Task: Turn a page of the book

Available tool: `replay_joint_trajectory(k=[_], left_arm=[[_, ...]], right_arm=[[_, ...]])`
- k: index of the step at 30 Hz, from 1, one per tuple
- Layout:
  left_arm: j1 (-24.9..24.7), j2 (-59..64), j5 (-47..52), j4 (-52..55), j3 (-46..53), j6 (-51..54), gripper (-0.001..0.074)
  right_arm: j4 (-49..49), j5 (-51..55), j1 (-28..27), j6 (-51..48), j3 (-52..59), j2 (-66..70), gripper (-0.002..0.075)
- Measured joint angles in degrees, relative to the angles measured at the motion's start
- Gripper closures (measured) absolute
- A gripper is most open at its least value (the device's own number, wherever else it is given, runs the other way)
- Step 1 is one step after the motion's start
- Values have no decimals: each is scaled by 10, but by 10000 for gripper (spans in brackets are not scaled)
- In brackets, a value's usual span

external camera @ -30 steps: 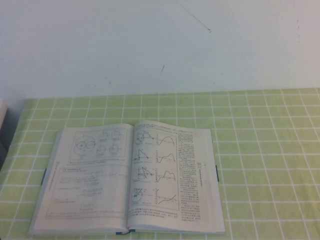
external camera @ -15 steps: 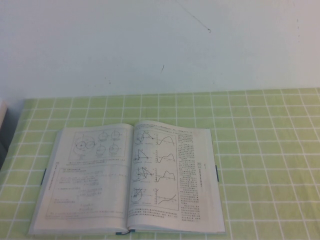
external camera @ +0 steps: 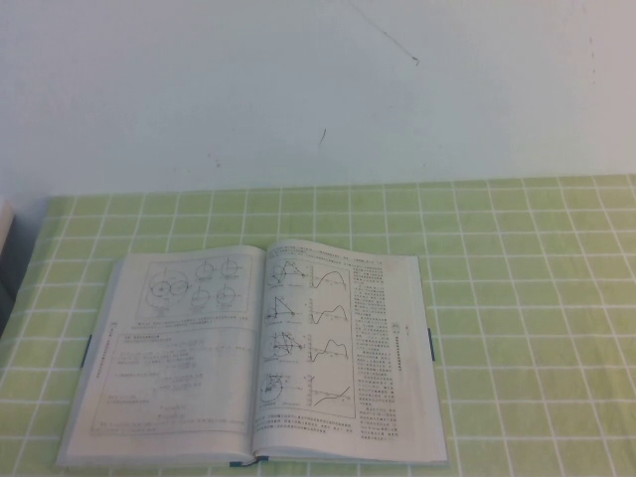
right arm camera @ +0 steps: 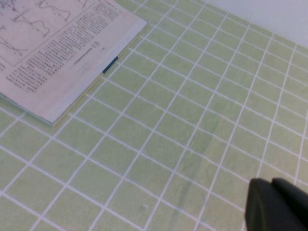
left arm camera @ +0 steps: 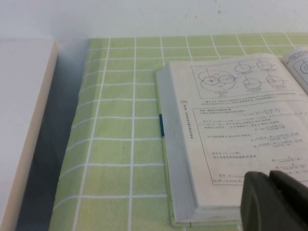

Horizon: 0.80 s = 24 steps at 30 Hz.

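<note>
The book (external camera: 298, 397) lies open and flat on the green checked tablecloth, near the table's front edge, left of centre. The page (external camera: 184, 338) lies flat as the left-hand leaf, its circle diagrams facing up; the right-hand leaf shows graphs and text. Neither gripper shows in the high view. In the left wrist view my left gripper (left arm camera: 269, 176) is shut and empty, well above table height, short of the book's near edge. In the right wrist view my right gripper (right arm camera: 272, 183) is shut and empty above bare cloth, off to the right of the book (right arm camera: 57, 53).
A white block (left arm camera: 24, 120) stands beyond the table's left edge, across a dark gap. A white wall (external camera: 318, 89) rises behind the table. The tablecloth (external camera: 527, 298) stretches to the right of the book.
</note>
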Motion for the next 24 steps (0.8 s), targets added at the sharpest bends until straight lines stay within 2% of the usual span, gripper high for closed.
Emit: replay_joint_trajectory(k=[8, 13, 20, 24], left_arm=[[0, 0, 0, 0, 0, 0, 737], [0, 0, 0, 0, 0, 0, 737], [0, 0, 0, 0, 0, 1, 737], [0, 0, 1, 0, 0, 1, 737]], right_arm=[[0, 0, 0, 0, 0, 0, 728], [-76, -2, -8, -5, 1, -4, 728], [-124, -45, -130, 94, 37, -64, 728], [-128, -85, -164, 113, 84, -110, 728]])
